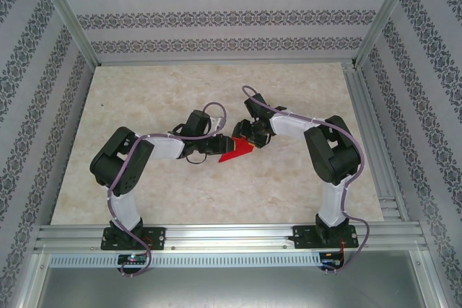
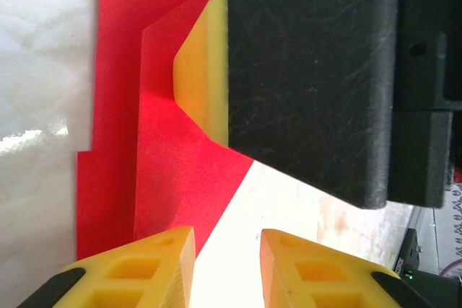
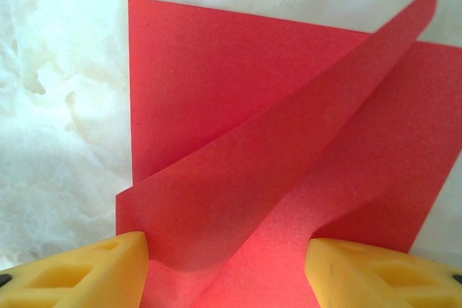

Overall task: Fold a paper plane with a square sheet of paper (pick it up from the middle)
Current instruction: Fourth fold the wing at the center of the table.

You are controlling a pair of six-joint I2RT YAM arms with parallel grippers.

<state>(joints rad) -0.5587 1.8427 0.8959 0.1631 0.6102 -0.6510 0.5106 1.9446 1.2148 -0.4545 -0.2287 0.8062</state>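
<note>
**Position.** We find both arms reaching inward to the middle of the marbled worktop (image 1: 144, 91). Their ends meet there over the red sheet of paper (image 1: 236, 151). The sheet lies on the worktop between the two wrists and is partly folded.

**Right pincer (image 3: 234, 279).** The fingers stand well apart, one at each side of the sheet's near edge. Between them a diagonal flap of the paper rises off the flat layer below. Its far tip is lifted clear, and its fold runs down towards the finger at the left of that view. We record this pincer as apart, with the paper lying between the fingers rather than squeezed by them. In the left wrist view, one yellow pad (image 2: 201, 70) of this pincer presses down on the top of the sheet, at a corner where the edges of a folded layer meet.

**Left pincer (image 2: 227, 272).** The fingertips are apart with a clear gap. One tip sits over the red paper and the other over bare worktop. A slanting edge of the sheet runs down to the first tip. We cannot tell whether the tip over the paper touches it. Nothing is clamped between the tips.

**Paper condition.** The left wrist view shows stepped red layers with straight edges lying flat on the worktop.
</note>
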